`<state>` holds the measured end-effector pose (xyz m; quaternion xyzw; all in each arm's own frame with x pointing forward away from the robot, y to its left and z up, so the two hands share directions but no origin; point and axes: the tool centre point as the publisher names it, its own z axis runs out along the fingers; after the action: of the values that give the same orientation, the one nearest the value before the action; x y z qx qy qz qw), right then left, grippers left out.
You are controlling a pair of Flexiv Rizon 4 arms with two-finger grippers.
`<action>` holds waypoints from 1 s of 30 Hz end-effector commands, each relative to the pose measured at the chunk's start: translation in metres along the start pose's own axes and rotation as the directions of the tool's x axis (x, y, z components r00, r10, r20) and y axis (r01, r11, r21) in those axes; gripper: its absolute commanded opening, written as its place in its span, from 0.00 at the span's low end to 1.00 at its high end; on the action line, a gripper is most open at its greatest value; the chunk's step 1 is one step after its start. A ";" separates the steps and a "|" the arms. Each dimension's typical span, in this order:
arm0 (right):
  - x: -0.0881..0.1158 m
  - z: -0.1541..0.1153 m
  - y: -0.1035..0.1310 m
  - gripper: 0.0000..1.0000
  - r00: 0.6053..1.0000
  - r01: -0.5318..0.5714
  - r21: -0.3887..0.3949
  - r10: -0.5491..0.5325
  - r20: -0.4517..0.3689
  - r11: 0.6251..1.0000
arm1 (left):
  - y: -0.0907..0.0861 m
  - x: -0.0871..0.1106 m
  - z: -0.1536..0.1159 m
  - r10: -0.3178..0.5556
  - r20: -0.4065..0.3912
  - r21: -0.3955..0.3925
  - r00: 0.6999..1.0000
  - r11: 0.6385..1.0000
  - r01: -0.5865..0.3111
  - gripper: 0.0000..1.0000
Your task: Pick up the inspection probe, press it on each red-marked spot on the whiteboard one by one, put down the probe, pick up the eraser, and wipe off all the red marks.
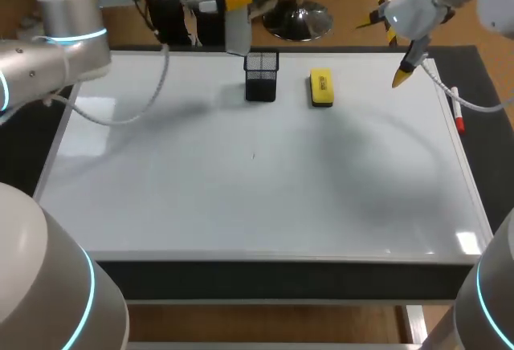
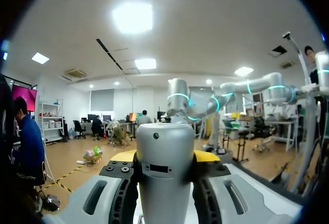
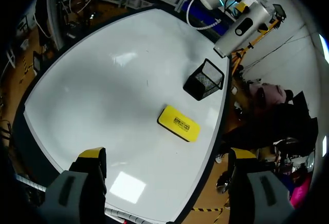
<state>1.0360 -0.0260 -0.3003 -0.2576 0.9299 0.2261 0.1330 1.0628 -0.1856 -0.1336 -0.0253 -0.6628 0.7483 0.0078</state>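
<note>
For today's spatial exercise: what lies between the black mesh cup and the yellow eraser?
Only bare whiteboard separates the mesh cup from the eraser, as the head view shows.

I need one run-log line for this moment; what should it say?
left pincer: shut on probe | right pincer: open, above whiteboard | eraser: untouched, beside mesh holder

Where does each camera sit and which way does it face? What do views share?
Head view: fixed above and behind the robot, looking down on the whiteboard; left arm and right arm enter from the sides.
Left wrist view: faces out across the room; left gripper shut on the inspection probe.
Right wrist view: looks down at the whiteboard; right gripper open.
Shared: head and right wrist views both show eraser, mesh holder.
</note>
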 end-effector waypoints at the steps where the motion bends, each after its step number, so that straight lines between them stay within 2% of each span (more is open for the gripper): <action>1: 0.000 0.000 0.000 1.00 1.000 0.001 0.002 -0.001 -0.003 1.000 | 0.009 -0.001 0.014 -0.002 0.061 0.023 0.998 1.000 0.001 0.00; 12: 0.000 0.000 0.000 1.00 1.000 0.001 0.002 -0.001 -0.003 1.000 | 0.018 -0.001 0.038 -0.013 0.079 0.040 0.997 0.999 0.010 0.00; 22: 0.000 0.000 0.000 1.00 1.000 0.001 0.002 -0.001 -0.003 1.000 | 0.029 -0.007 0.040 -0.027 0.153 0.047 0.988 0.999 0.020 0.00; 30: 0.000 0.000 0.000 1.00 1.000 0.001 0.002 -0.001 -0.003 1.000 | 0.035 -0.010 0.035 -0.025 0.181 0.047 0.983 0.999 0.017 0.00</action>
<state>1.0362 -0.0259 -0.3003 -0.2576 0.9300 0.2260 0.1329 1.0745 -0.2272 -0.1639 0.0470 -0.6455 0.7613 -0.0399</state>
